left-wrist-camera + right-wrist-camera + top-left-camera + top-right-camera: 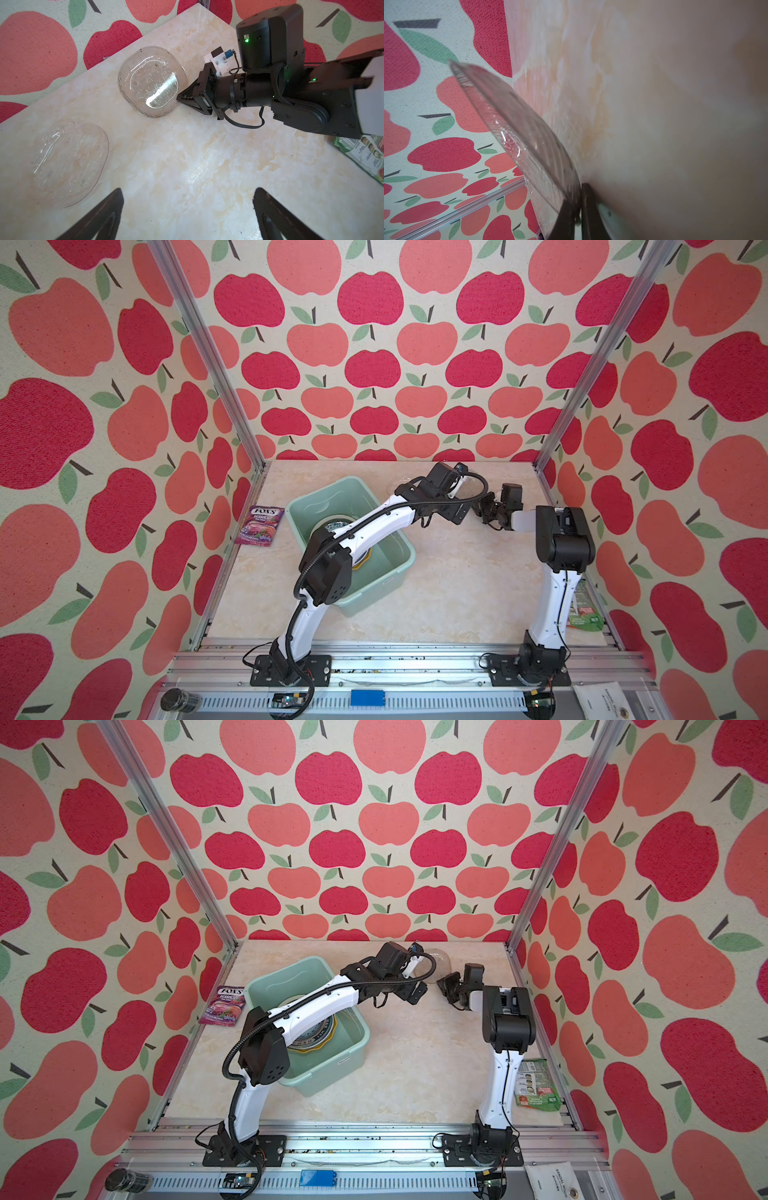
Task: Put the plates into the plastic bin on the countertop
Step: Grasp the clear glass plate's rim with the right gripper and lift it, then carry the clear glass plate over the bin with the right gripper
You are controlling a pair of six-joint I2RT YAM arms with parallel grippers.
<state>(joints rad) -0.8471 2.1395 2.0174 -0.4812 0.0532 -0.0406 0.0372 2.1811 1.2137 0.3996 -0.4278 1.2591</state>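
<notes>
Bin (328,502) mint green; countertop (457,580) beige marbled; glass plate (149,83) clear.

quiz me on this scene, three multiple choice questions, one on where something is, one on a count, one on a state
1. In both top views, where is the purple candy packet relative to the plastic bin?
A. inside it
B. on its right
C. on its left, by the wall

2. How many glass plates lie on the countertop outside the bin?
A. one
B. two
C. four

3. The jaws of the right gripper are:
A. shut on a glass plate's rim
B. wide open over the bin
C. shut on nothing

Answers:
1 C, the packet sits left of the bin at the wall's foot.
2 B, the left wrist view shows two.
3 A, that view shows the jaws closed on the edge of the far glass plate.
</notes>
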